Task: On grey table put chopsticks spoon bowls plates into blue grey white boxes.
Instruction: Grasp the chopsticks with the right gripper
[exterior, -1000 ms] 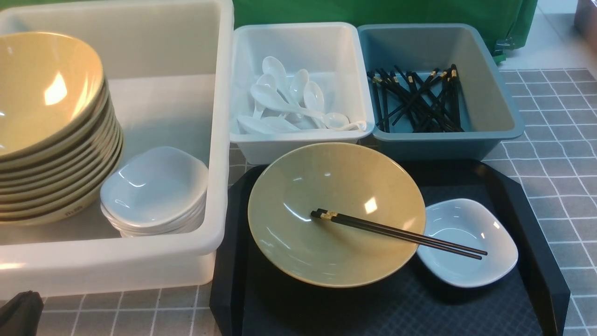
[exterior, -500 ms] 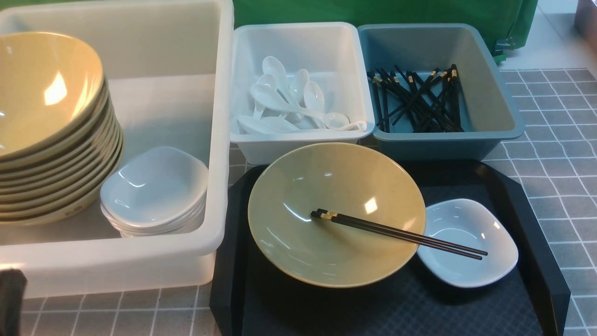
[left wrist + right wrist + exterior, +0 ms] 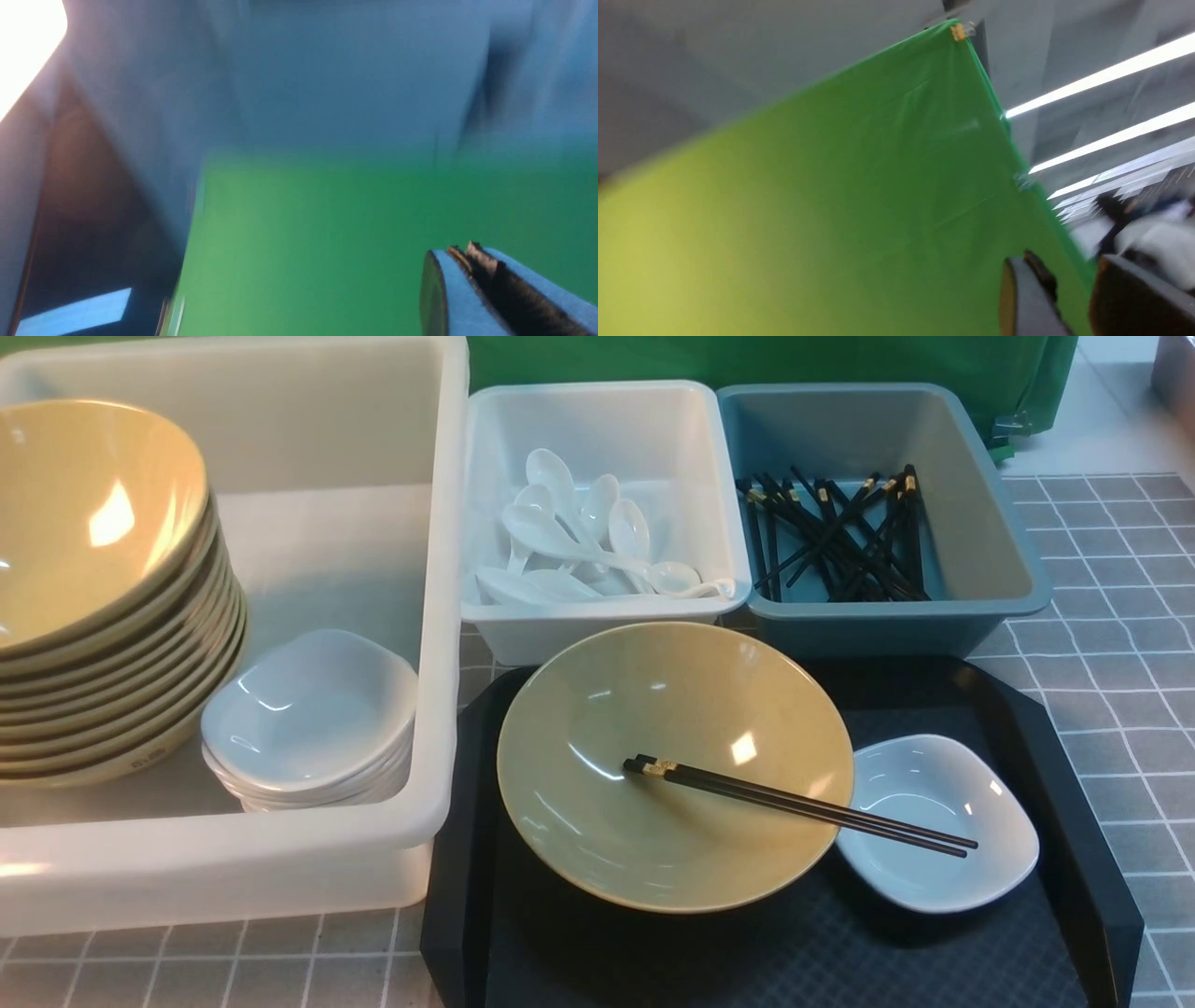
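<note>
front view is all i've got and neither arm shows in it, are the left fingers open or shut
Observer: Shut. The left wrist view has the left fingers together, with nothing held between them.
Operator: and the right ones?
Observer: Open. In the right wrist view there is a gap between the right fingers, and nothing is in it.
Operator: what's behind them?
Observer: A green sheet, with long bright ceiling lights beyond its edge.
</note>
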Robot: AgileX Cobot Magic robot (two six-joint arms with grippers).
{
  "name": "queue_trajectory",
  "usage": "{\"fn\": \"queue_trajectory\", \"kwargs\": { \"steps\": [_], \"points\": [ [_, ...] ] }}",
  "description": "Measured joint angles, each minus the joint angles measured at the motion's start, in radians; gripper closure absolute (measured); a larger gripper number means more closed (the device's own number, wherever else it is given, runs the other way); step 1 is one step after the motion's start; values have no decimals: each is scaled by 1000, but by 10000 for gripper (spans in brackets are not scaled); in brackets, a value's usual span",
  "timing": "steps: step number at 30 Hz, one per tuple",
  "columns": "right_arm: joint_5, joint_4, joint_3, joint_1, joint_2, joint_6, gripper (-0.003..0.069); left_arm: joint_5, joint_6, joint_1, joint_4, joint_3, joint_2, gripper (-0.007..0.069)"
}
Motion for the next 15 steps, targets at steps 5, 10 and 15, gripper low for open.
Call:
{"fn": "queue_trajectory", "kwargs": {
  "steps": [5,10,15],
  "points": [
    [26,6,-43,0,52,24,426,-66,-180,0,3,-52,-2,633],
    [30,1,-236,0,179,-220,501,446,-221,0,121,-365,75,633],
    [179,-50,-432,0,386,-346,605,954,-241,0,341,-648,296,633]
  ]
}}
